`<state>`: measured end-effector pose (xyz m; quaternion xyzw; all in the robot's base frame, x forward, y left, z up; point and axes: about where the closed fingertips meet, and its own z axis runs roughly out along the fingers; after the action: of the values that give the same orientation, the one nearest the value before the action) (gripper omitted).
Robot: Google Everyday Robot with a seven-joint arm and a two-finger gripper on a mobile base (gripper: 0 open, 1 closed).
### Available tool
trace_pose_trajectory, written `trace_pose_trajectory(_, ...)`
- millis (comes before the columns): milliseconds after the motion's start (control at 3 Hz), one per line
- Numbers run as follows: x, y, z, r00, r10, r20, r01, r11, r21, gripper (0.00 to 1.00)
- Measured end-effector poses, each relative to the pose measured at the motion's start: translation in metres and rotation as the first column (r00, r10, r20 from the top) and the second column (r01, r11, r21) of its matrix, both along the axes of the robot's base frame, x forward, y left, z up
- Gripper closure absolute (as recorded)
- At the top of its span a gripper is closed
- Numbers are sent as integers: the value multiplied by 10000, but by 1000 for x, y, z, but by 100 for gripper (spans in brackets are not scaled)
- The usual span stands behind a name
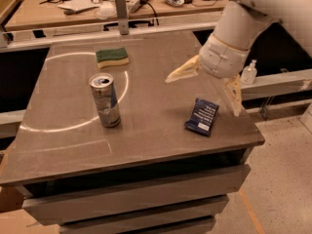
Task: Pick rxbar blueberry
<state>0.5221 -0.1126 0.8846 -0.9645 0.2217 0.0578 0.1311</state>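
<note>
The rxbar blueberry [202, 116] is a small flat dark navy wrapper with pale text, lying near the right front corner of the grey table [146, 145]. My gripper [204, 92] hangs above the table just behind and over the bar. Its two pale fingers are spread wide: one fingertip [170, 78] points left, the other [237, 110] points down just right of the bar. Nothing is held between them. The white arm comes in from the upper right.
A tall silver-blue drink can [105, 99] stands upright left of centre. A green and yellow sponge [112, 57] lies at the back. A cluttered wooden bench [44, 16] and a metal rail run behind the table. A small bottle [249, 72] stands at the right.
</note>
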Motion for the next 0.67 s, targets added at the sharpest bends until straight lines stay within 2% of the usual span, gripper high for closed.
trace_pose_trajectory(333, -2, 10, -10, 9930, 1180, 12, -1176, 9909, -652, 0)
trace_pose_trajectory(667, -7, 10, -18, 9874, 1576, 135, -1546, 9796, -1285, 0)
